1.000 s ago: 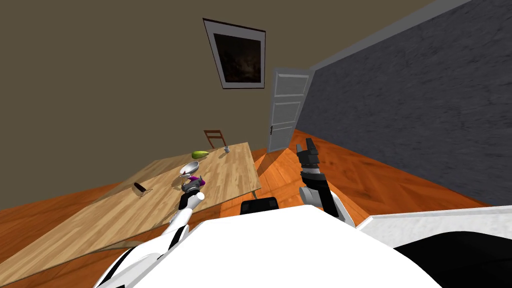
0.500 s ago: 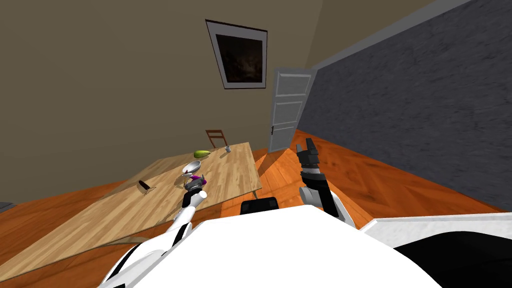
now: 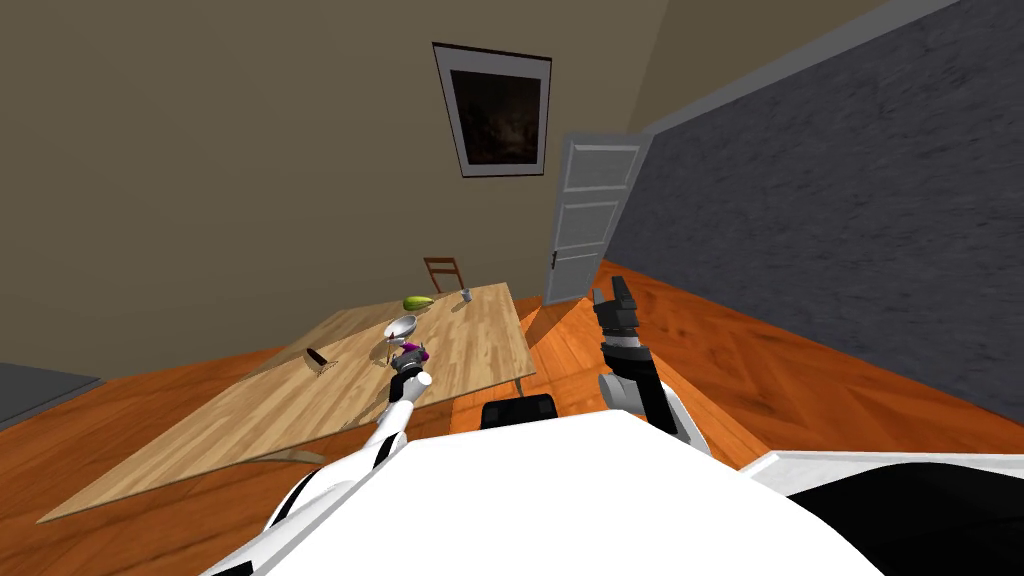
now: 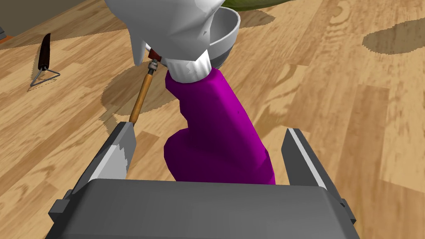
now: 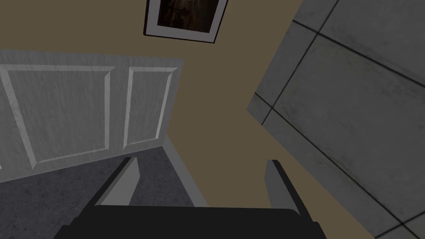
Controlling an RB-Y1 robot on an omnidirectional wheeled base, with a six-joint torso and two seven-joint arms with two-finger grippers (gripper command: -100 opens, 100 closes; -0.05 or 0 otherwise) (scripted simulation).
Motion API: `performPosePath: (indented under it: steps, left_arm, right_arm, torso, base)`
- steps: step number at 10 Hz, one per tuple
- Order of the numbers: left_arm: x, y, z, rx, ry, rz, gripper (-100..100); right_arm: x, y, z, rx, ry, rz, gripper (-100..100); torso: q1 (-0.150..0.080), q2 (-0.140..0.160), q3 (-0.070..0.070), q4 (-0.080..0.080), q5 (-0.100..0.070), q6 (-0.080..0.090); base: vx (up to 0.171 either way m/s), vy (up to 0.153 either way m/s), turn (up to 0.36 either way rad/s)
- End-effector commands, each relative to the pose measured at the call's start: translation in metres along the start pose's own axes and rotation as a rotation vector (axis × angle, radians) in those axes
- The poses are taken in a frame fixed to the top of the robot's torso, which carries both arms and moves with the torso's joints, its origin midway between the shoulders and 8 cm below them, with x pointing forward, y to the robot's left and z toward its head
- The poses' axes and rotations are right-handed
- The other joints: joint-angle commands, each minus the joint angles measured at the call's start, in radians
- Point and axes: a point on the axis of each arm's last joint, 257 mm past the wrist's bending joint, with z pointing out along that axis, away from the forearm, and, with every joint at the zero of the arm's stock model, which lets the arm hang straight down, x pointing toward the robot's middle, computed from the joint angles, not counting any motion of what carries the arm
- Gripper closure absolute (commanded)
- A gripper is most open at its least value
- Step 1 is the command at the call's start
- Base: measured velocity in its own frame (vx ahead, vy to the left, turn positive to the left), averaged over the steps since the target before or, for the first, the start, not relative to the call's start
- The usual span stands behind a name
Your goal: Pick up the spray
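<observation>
The spray bottle (image 4: 216, 124) has a purple body and a white trigger head. It stands between the fingers of my left gripper (image 4: 209, 132), with a gap on each side, so the gripper is open around it. In the head view the bottle (image 3: 411, 349) and left gripper (image 3: 406, 362) are over the wooden table (image 3: 250, 420), just in front of a white bowl (image 3: 401, 325). Whether the bottle's base touches the table is hidden. My right gripper (image 3: 612, 292) is raised to the right of the table, and the right wrist view shows it (image 5: 203, 164) open with nothing between the fingers.
A stick with a wooden handle (image 4: 141, 97) lies by the bowl (image 4: 226, 29). A dark-handled tool (image 3: 318, 357) lies further left on the table. A green fruit (image 3: 418, 302) and a small cup (image 3: 466, 295) sit at the far end, with a chair (image 3: 443, 272) behind and a white door (image 3: 585, 230) beyond.
The whole head view has shifted right, so my head camera has turned left. My left gripper stays at the purple bottle by the bowl. The right arm has not moved.
</observation>
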Motion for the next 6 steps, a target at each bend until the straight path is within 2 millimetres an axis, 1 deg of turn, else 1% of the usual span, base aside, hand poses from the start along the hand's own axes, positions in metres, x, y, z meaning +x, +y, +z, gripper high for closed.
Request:
performPosePath:
  steps: [1,2,3,4,5,6]
  left_arm:
    - [0.004,0.031,-0.005,-0.019,0.004,0.000,-100]
    - [0.016,0.033,-0.002,-0.019,0.029,-0.008,-100]
    - [0.013,0.032,-0.003,-0.019,0.022,-0.006,-100]
    - [0.004,0.031,-0.005,-0.019,0.004,0.000,-100]
    - [0.009,0.060,-0.010,-0.036,0.009,0.004,-100]
    - [0.009,0.061,-0.010,-0.036,0.008,0.003,-100]
  right_arm:
    - [0.000,0.000,0.000,0.000,0.000,0.000,0]
    - [0.000,0.000,0.000,0.000,0.000,0.000,0]
    - [0.000,0.000,0.000,0.000,0.000,0.000,0]
    - [0.000,0.000,0.000,0.000,0.000,0.000,0]
    - [0.000,0.000,0.000,0.000,0.000,0.000,0]
    - [0.000,0.000,0.000,0.000,0.000,0.000,0]
  torso:
    - [0.000,0.000,0.000,0.000,0.000,0.000]
    - [0.002,0.001,0.000,0.000,0.000,-0.001]
    - [0.002,0.000,0.000,0.000,0.000,0.000]
    - [-0.001,0.000,0.000,0.000,0.000,0.000]
    - [-0.003,-0.001,0.000,0.000,-0.001,0.000]
    - [0.000,0.000,0.000,0.000,0.000,0.000]
  base:
    - [-0.018,0.078,0.139]
    - [-0.013,0.080,0.067]
    - [0.004,0.029,-0.024]
    - [0.008,-0.002,-0.008]
    - [-0.008,0.057,0.131]
    - [-0.005,0.083,0.077]
